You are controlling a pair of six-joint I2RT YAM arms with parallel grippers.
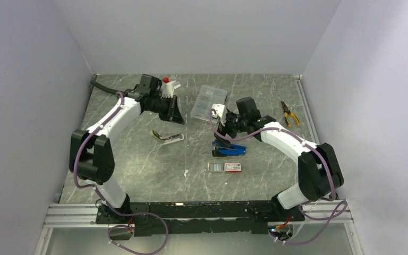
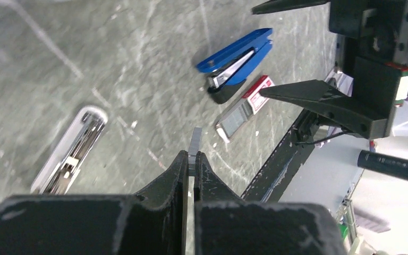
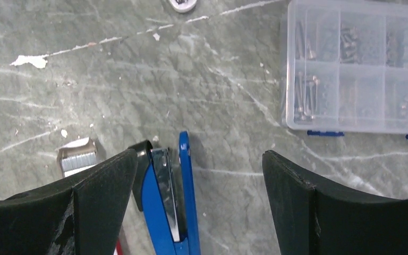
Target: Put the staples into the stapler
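Left fingers: clenched on a short grey strip of staples; the strip's ribbed end sticks out past the tips, clear of the desk.
Right fingers: released and spread wide, over the desk, nothing gripped.
Blue stapler: lies on the desk below the right fingers, well clear of them. It is opened, with the blue top arm swung away and the silvery channel bare.
Staple box: flat on the desk just beside the blue stapler, on the side nearer the arm bases. It has a white sleeve with a red end and a dark tray drawn part way out.
Staples in the tray: silvery-grey rows showing at the tray's open end, beside the stapler's nose.
Writing: the print on the box's red end is too small to read.
White stapler: lies opened on the desk between the two arms, well apart from the blue one.
Compartment case: clear, with small metal parts in its cells and blue latches along one edge, beyond the right fingers.
Pliers: yellow-handled, near the desk's far right edge.
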